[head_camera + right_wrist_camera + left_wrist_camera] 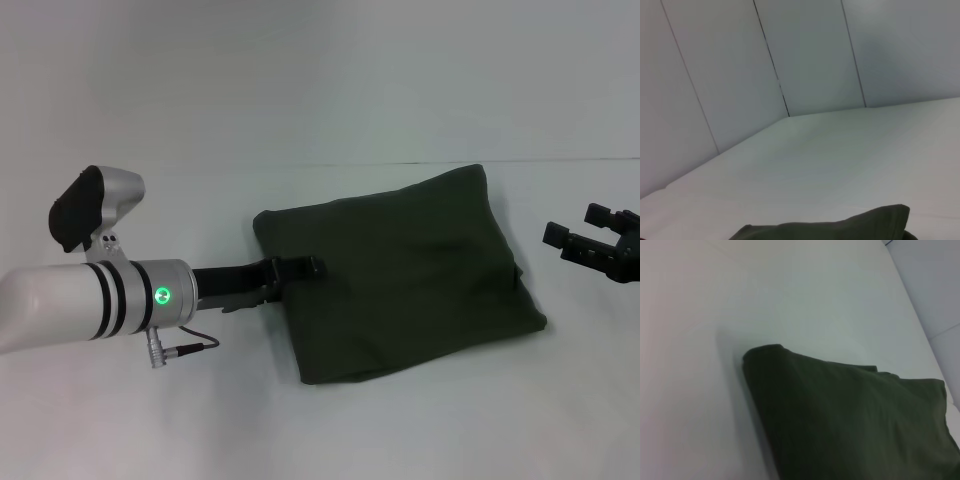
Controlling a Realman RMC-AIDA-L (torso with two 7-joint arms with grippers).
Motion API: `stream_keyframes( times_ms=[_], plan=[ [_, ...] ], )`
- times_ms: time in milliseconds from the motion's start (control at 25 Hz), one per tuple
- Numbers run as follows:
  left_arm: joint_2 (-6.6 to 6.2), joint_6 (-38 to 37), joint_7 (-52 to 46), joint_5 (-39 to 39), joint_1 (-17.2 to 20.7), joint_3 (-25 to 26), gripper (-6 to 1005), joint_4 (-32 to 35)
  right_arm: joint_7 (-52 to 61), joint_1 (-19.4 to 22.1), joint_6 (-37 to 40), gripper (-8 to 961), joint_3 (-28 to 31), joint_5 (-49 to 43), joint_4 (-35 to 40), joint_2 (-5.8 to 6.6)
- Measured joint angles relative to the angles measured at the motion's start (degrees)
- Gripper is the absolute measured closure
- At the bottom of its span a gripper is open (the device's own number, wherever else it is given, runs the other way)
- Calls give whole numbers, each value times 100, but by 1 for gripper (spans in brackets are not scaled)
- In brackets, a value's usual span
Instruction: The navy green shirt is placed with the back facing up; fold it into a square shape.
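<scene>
One navy green shirt (400, 275) lies on the white table (300, 100) before me, already folded into a thick, roughly square bundle. It is dark olive all over, plain on the face that shows, with no lettering to see. Its edges are soft and slightly puffed, and the whole square sits turned a little, its far corner pointing toward one o'clock and its near corner toward seven o'clock. At the four o'clock side a lower layer pokes out past the upper one.

My left gripper (300, 268) reaches in from nine o'clock, low over the table, with its black fingertips touching the shirt's nine o'clock edge; I cannot tell whether the fingers are parted or closed. From my left wrist the shirt (850, 420) shows as a dark mass with one rounded corner and layered folds along its far edge.

My right gripper (575, 245) hangs off at three o'clock, apart from the shirt, its fingers spread and holding nothing. My right wrist sees only a dark sliver of cloth (840, 227), the white table and the pale wall panels (815, 55).
</scene>
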State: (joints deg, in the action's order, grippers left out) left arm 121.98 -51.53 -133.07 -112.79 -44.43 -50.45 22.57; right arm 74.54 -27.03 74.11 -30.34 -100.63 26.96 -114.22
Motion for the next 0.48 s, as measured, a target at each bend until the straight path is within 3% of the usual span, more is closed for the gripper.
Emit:
stream_keyframes(
  times_ms=[480],
  plan=[
    [27, 56, -17, -7, -56, 0, 115, -77, -18, 37, 121, 11, 51, 0, 8, 6]
  ],
)
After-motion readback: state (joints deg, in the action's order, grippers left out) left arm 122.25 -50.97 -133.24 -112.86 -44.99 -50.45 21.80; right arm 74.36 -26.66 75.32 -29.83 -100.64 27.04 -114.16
